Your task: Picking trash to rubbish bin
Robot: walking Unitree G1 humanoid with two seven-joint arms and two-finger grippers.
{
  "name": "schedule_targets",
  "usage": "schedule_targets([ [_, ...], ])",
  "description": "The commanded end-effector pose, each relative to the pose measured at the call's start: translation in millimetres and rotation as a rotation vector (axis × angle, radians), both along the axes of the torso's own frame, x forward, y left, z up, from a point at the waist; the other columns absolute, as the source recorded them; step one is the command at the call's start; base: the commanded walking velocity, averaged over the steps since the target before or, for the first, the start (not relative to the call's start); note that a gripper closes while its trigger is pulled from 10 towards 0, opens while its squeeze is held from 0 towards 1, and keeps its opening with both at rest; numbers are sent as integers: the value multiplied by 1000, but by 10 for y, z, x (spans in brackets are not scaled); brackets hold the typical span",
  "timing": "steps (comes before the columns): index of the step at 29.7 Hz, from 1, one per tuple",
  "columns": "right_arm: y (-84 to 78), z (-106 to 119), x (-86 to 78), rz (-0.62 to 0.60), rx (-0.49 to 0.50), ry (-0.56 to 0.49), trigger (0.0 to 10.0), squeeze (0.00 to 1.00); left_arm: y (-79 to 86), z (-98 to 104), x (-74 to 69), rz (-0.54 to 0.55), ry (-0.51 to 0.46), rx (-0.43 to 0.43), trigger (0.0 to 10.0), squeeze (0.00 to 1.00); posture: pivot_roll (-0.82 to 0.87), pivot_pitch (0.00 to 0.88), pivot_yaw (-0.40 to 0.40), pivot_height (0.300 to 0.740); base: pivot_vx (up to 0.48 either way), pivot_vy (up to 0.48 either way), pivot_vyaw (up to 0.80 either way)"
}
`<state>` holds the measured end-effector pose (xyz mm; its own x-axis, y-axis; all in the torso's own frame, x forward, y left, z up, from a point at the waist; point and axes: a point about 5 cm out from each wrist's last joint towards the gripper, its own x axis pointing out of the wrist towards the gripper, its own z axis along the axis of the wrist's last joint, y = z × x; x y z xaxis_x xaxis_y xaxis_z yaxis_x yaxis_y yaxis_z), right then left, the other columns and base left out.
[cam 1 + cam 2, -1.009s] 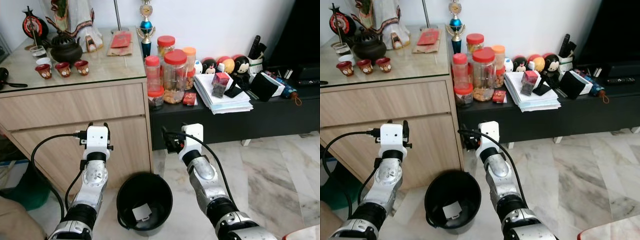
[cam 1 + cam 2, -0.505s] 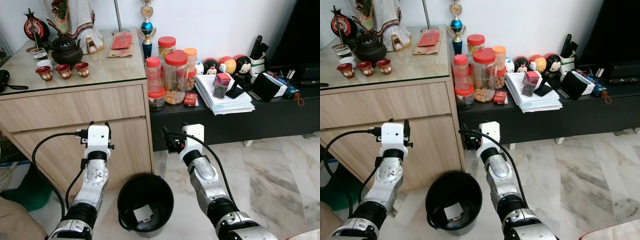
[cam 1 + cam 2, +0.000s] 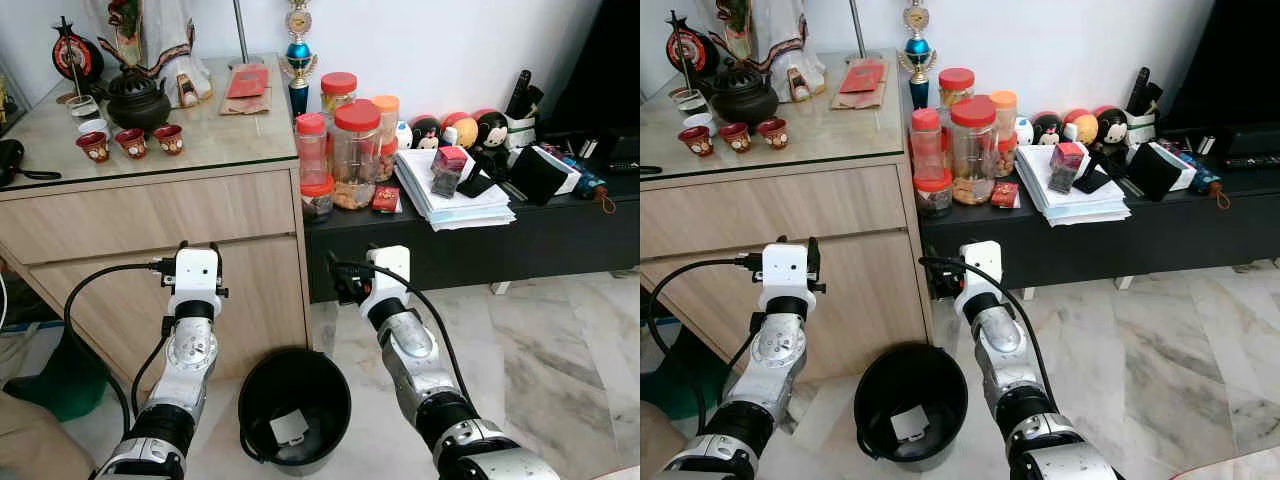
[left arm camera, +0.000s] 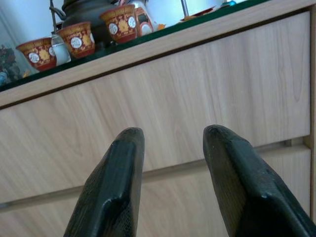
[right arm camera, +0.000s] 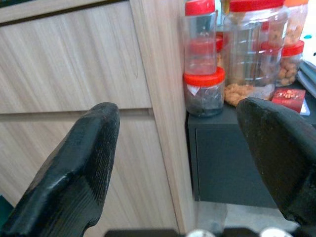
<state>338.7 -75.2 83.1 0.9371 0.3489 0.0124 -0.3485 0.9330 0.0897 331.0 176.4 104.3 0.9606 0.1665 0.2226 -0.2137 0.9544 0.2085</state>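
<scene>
Bin [image 3: 294, 405] sits on the floor at 6 o'clock between both empty grippers; right gripper [image 5: 197, 148] wide, left gripper [image 4: 170, 173] narrower, right maybe nearer.

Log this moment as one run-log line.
left gripper: open, empty, facing wooden cabinet | right gripper: open, empty, toward jars | bin: on floor between arms, white scrap inside

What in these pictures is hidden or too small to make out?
- White scrap in the black bin: too small to identify, eye views.
- Stack of papers: text too small.
- Left pincer and right pincer: finger bases cut off by the wrist views' edge.
</scene>
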Motion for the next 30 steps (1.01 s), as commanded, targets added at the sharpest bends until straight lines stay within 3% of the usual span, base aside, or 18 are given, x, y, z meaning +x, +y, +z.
schedule_targets([
  [1, 21, 5, 4, 2, 6, 1, 10000, 0, 8, 8, 17, 8, 9, -3, 10000, 0, 29, 0, 27, 740, -266, 0, 0],
  [30, 16, 34, 29, 9, 6, -5, 10000, 0, -22, -4, 17, 11, 12, -13, 10000, 0, 30, 0, 8, 740, -251, 0, 0],
])
